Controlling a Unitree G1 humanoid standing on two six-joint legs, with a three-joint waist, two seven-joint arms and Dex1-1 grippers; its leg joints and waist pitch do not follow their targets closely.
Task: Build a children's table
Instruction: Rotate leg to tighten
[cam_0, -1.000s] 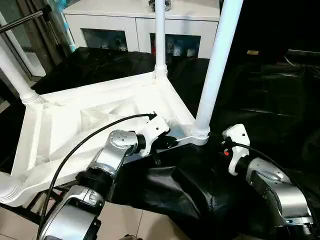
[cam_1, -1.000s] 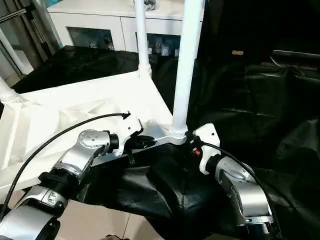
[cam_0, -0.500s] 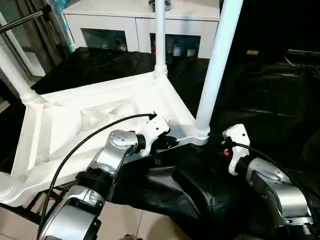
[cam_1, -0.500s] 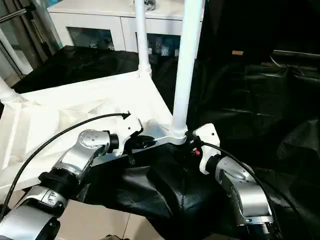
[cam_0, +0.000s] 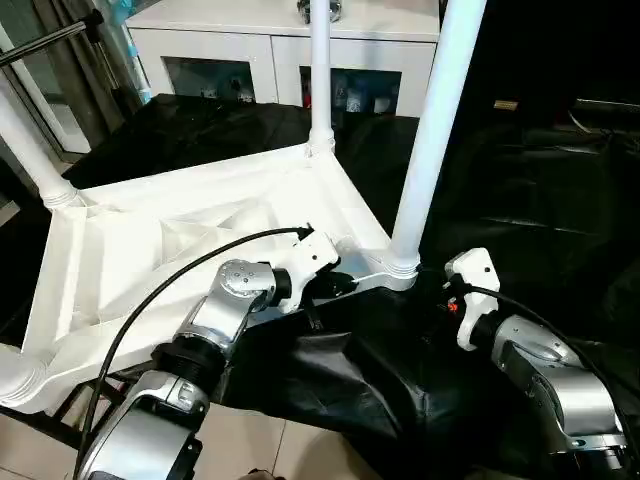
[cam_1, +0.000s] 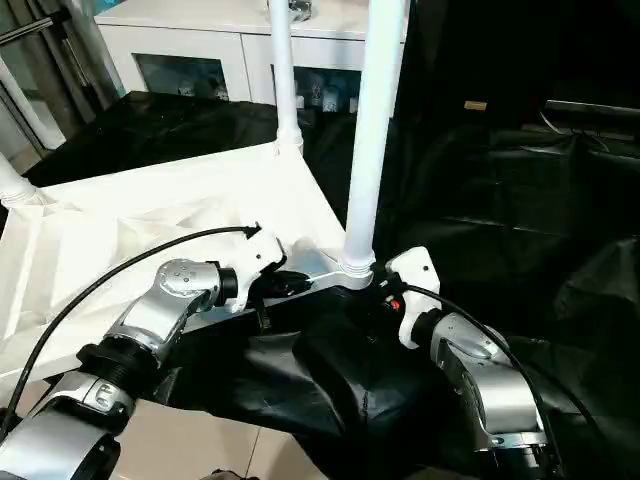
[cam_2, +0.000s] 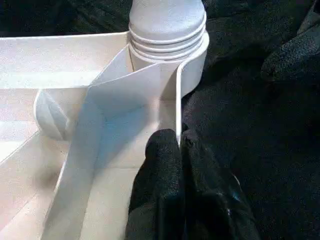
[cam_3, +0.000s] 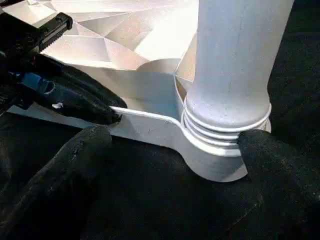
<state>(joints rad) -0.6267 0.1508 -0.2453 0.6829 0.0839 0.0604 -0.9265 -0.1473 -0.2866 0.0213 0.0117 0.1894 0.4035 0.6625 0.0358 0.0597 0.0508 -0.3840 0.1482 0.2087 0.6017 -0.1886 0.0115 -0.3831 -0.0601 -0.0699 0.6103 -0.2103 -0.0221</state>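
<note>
The children's table lies upside down on the black-draped work table, its white ribbed tabletop (cam_0: 150, 250) facing up. White legs stand upright in its corner sockets: one at the near right (cam_0: 428, 130), one at the far corner (cam_0: 320, 70), one at the left (cam_0: 25, 140). My left gripper (cam_2: 178, 141) is shut on the tabletop's thin rim, just beside the near right socket (cam_2: 170, 37). My right gripper (cam_3: 175, 155) is open, its fingers (cam_3: 75, 165) standing on either side of that socket and leg base (cam_3: 227, 115).
A white cabinet (cam_0: 280, 40) with glass doors stands behind the work table. Rumpled black cloth (cam_0: 350, 380) hangs over the near edge, with tiled floor below. A black cable (cam_0: 180, 280) runs along my left forearm. A metal bar (cam_0: 50, 40) juts in at the far left.
</note>
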